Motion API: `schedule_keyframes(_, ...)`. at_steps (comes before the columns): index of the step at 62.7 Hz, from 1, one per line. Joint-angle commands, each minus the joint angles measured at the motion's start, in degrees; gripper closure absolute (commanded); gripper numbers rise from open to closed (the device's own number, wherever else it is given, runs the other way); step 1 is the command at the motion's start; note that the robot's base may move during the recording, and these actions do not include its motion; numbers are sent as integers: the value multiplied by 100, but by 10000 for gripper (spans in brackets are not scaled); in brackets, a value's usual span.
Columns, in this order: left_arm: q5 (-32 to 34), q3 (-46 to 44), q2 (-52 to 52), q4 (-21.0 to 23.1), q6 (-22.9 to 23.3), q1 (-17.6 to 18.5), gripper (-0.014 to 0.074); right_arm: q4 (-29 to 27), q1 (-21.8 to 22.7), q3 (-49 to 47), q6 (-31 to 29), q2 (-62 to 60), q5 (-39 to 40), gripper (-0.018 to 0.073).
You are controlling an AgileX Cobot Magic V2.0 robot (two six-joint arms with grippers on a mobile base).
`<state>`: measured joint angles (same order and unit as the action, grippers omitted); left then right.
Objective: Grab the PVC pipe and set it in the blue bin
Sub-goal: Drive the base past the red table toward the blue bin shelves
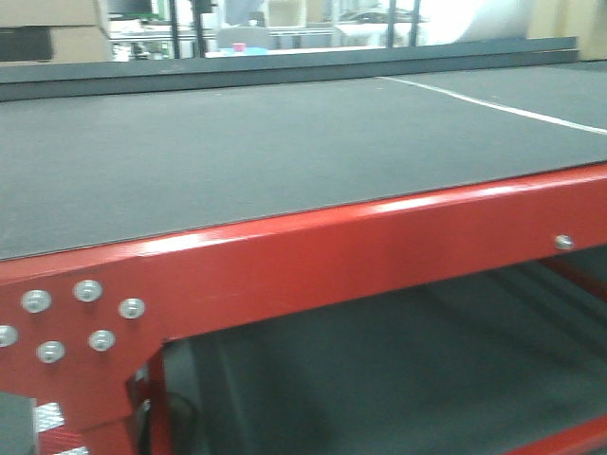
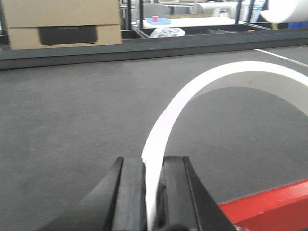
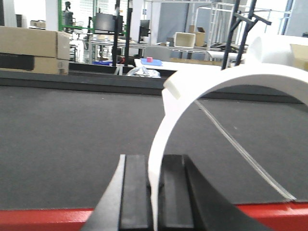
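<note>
Left hand [image 2: 150,164] clamped on pipe [image 2: 231,72] wall, arc rising toward 1 o'clock over worktop [image 2: 72,120]. Right hand [image 3: 153,166] grips likewise, arc toward 1 o'clock. I can't tell if same pipe. Bin unseen; I'd judge locating it comes next.

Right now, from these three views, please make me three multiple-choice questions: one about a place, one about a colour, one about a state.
1. In the left wrist view, where is the cardboard box?
A. beyond the grey mat, upper left
B. on the mat, in the middle
C. on the floor

2. What colour is the table frame?
A. blue
B. red
C. yellow

3. How is the left gripper?
A. open
B. shut on a cloth
C. shut on the white PVC pipe

Answers: 1 A, it stands past the mat's far edge; 2 B, the frame is red; 3 C, it pinches the pipe's curved wall.
</note>
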<state>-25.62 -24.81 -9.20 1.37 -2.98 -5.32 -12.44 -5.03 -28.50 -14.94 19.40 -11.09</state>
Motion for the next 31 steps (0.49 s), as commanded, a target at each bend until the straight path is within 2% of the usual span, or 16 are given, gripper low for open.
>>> schedule_keyframes(1,89,-4,24,22,22,-24,707,50,-9,-2,-11,-21,188,718)
schedule_keyframes(31,89,-4,24,22,22,-24,707,50,-9,-2,-11,-21,188,718)
